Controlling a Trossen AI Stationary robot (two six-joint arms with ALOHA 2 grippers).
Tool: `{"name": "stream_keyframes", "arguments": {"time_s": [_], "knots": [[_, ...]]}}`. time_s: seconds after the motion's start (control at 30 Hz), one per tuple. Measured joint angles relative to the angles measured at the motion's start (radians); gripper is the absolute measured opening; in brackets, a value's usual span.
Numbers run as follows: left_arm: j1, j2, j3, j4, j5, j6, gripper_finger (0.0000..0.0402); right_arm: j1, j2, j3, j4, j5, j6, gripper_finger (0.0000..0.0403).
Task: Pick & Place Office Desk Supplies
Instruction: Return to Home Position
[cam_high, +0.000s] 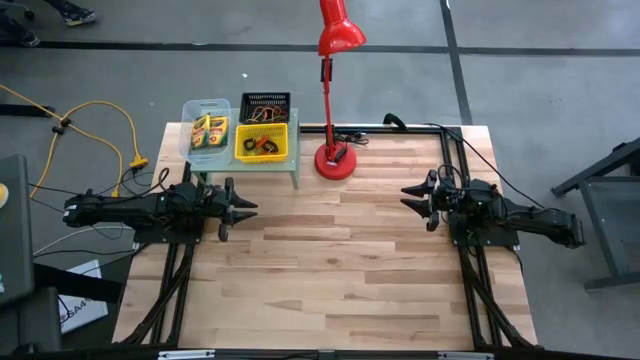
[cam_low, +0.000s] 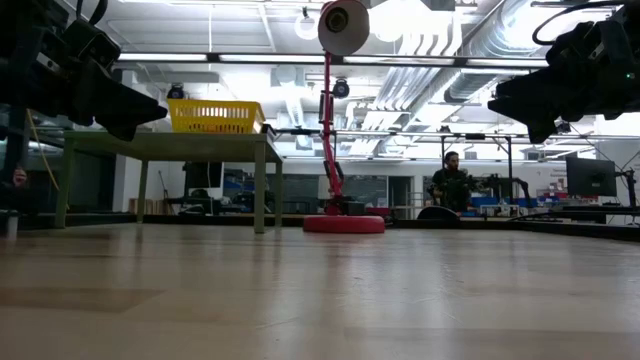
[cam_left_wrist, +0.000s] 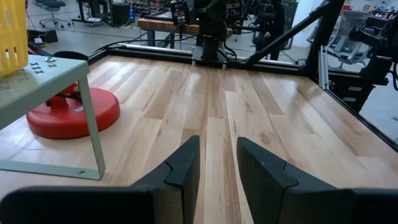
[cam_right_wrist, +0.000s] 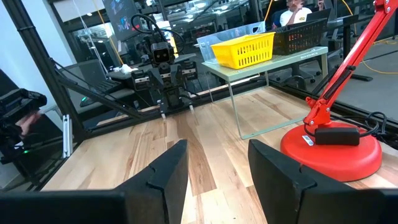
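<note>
On the table (cam_high: 330, 280), the light-green rack (cam_high: 250, 168) stands at eleven o'clock and carries three bins. The clear bin (cam_high: 190, 115), holding the crayon boxes (cam_high: 210, 132), sits at nine o'clock of the yellow bin (cam_high: 262, 153), and the black mesh bin (cam_high: 265, 100) at its twelve. My left gripper (cam_high: 243, 207) hangs at the table's nine o'clock and my right gripper (cam_high: 405, 198) at three, both with fingers parted around nothing.

Nothing legible in any view. Crayon boxes (cam_high: 209, 131) carried green and red print, too small to read. White sticker (cam_right_wrist: 308, 140) on the lamp base (cam_right_wrist: 339, 155) was unreadable. White sheet (cam_high: 85, 305) on the floor (cam_high: 560, 80), near left of the table (cam_high: 330, 270), had dark print, also unreadable.
</note>
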Motion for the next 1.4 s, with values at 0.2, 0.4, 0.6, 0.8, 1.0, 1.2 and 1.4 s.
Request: {"name": "stream_keyframes", "arguments": {"time_s": [0.2,0.4,0.6,0.8,1.0,1.2,1.4], "knots": [[-0.066,0.054,0.000,0.007,-0.028,0.000,0.0101,0.000,0.000,0.000,0.000,0.000,0.000,0.0155],[-0.117,0.092,0.000,0.007,-0.029,0.000,0.0101,0.000,0.000,0.000,0.000,0.000,0.000,0.0155],[-0.134,0.096,0.000,0.008,-0.030,0.000,0.0101,0.000,0.000,0.000,0.000,0.000,0.000,0.0155],[-0.134,0.096,0.000,0.008,-0.031,0.000,0.0101,0.000,0.000,0.000,0.000,0.000,0.000,0.0155],[-0.134,0.096,0.000,0.008,-0.031,0.000,0.0101,0.000,0.000,0.000,0.000,0.000,0.000,0.0155],[-0.134,0.096,0.000,0.008,-0.031,0.000,0.0101,0.000,0.000,0.000,0.000,0.000,0.000,0.0155],[-0.134,0.096,0.000,0.008,-0.031,0.000,0.0101,0.000,0.000,0.000,0.000,0.000,0.000,0.0155]]}}
